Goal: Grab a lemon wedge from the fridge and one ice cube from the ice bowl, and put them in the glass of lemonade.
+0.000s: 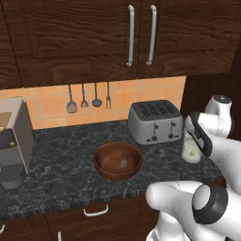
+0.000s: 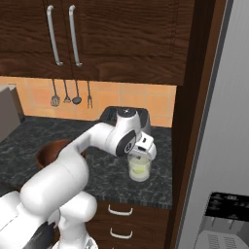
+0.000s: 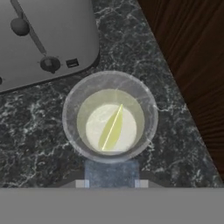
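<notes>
One lemon wedge (image 3: 111,128) lies in the glass of lemonade (image 3: 109,116), its long axis running from 7 to 1 o'clock in the hand view. Hand (image 2: 142,154) hovers directly above the glass; its opening cannot be told. Beyond, toward 10 o'clock, stands the toaster (image 3: 43,39) on the dark surface (image 3: 35,131).

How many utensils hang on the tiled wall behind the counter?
4, in one row under the cabinets: a slotted spatula, a small spatula, a ladle and a fork. None looks hidden.
</notes>
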